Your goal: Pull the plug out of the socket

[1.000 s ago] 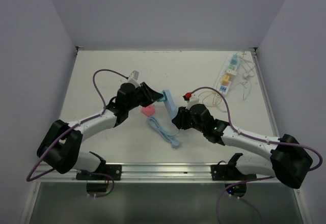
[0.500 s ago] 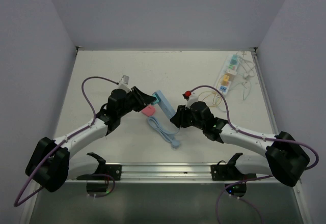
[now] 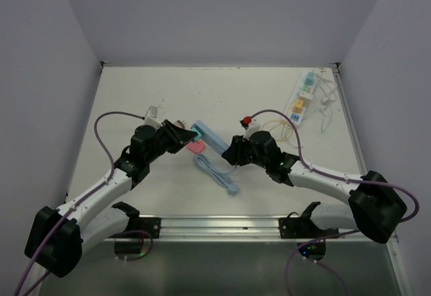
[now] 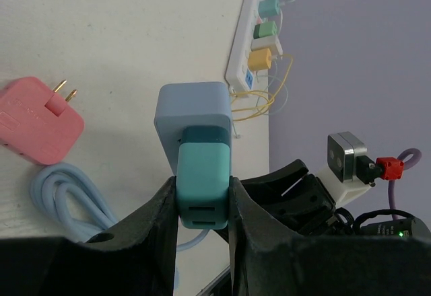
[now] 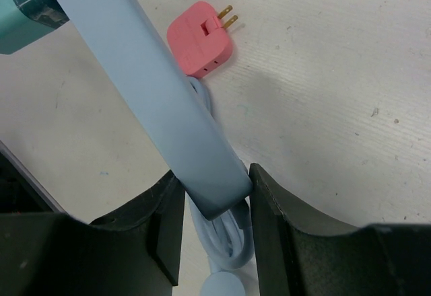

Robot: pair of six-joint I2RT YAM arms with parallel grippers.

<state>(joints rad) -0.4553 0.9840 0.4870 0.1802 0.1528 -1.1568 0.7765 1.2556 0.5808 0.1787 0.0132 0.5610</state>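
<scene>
Plug and socket held raised, mid-table.
Left gripper (image 4: 202, 192) clamps the teal plug (image 4: 202, 168), seated at the 10 o'clock end of the light-blue socket strip (image 5: 168, 107); right gripper (image 5: 215, 178) pinches its 4 o'clock end.

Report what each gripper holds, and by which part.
Left gripper clamps the teal plug by its sides; right gripper grips the light-blue strip at the end opposite the plug.

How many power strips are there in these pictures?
2: a blue strip held up in the middle, and a white strip lying at the far right. None seems hidden.
</scene>
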